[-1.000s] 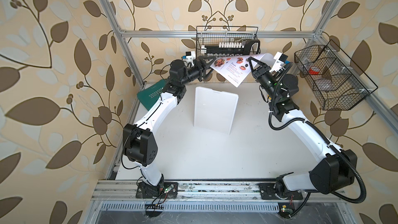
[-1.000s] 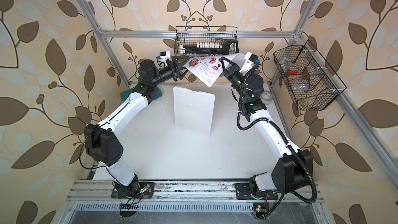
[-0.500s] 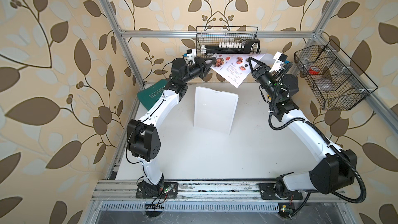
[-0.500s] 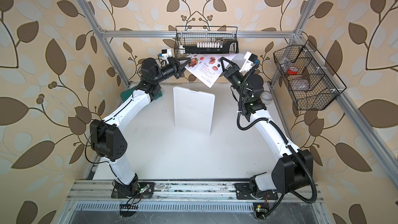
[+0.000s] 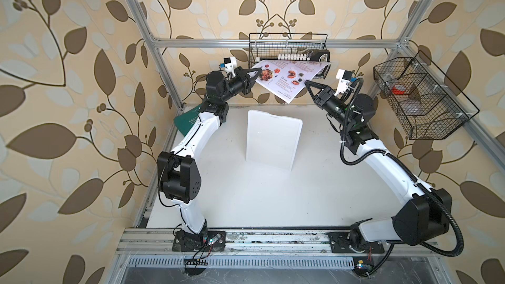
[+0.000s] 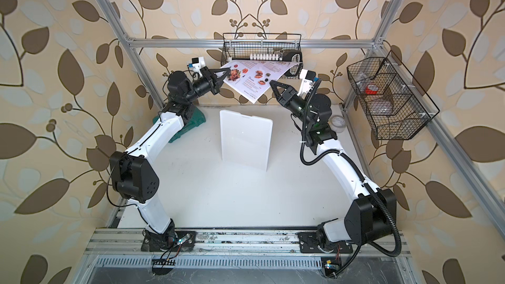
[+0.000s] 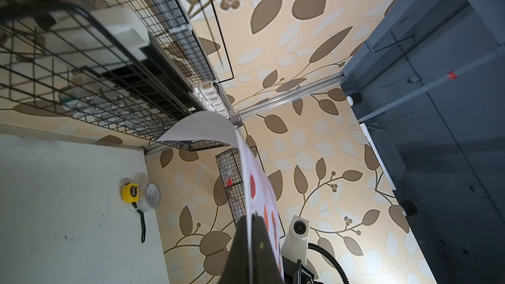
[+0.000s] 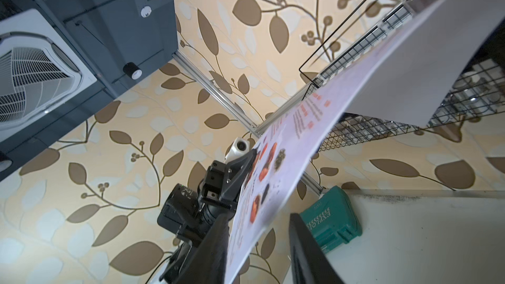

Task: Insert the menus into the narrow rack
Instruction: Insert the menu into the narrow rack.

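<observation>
The menus are one pale sheet with food photos (image 5: pixel 289 80) (image 6: pixel 254 77), held in the air at the back, above the table. My left gripper (image 5: pixel 259 73) (image 7: pixel 252 217) is shut on its left corner. The sheet's far end droops down in front of the back basket. My right gripper (image 5: pixel 307 83) (image 8: pixel 258 217) stands open at the sheet's lower right edge. That edge (image 8: pixel 314 121) runs between the parted jaws, close to one finger. The narrow rack (image 5: pixel 273 137) (image 6: pixel 246 140), a frosted white holder, stands upright mid-table, below and in front of the sheet.
A black wire basket (image 5: pixel 287 47) hangs on the back rail and another (image 5: pixel 420 99) on the right wall. A green case (image 5: pixel 188 120) (image 8: pixel 332 222) lies at the back left. A yellow tape measure (image 7: pixel 129 192) and a tape roll (image 6: pixel 337 122) sit at the back right.
My left gripper has closed on the menu's left corner. My right gripper, shut on the sheet before, now has its jaws apart. The left arm's elbow has shifted slightly.
</observation>
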You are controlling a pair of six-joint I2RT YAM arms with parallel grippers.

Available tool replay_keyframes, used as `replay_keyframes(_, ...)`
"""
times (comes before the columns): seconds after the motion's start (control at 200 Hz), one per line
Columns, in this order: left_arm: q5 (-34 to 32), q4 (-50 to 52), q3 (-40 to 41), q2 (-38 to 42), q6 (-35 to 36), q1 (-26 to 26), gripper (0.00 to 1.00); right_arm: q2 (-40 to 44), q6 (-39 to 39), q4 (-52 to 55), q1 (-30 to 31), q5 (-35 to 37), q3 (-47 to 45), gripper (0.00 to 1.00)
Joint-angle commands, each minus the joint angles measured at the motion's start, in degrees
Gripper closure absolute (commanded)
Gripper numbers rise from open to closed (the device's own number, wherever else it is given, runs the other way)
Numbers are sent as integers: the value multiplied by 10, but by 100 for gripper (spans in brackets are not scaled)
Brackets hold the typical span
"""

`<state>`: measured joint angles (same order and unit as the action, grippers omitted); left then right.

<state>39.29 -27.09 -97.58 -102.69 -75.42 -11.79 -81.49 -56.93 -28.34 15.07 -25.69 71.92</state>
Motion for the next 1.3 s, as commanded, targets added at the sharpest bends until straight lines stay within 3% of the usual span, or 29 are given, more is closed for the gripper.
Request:
replay_keyframes(0.0, 39, -53, -39, 3, 37, 2, 100, -17, 14, 22, 4, -75, 20, 67)
replay_keyframes(0.16, 52, -86, -45, -10, 26, 3, 100, -36, 16, 31, 5, -111, 31, 76)
replay_keyframes(0.3, 63, -99, -58, -19, 11, 4, 100, -49, 45, 87, 7, -127, 55, 74)
replay_keyframes(0.535, 49, -143, -59, -30, -21, 3, 100, -43, 36, 134, 6, -179, 40, 35)
replay_keyframes(0.825, 36, -184, -102, -54, -57, 2, 100, -49, -82, 52, 13, -236, -2, 17)
replay_keyframes(1.11, 48, -186, -82, -43, -61, -7, 100, -104, -187, -103, 30, -232, 29, 17)
replay_keyframes(1.3, 64, -169, -67, -36, -40, -6, 100, -102, -132, -55, 28, -214, 73, 19)
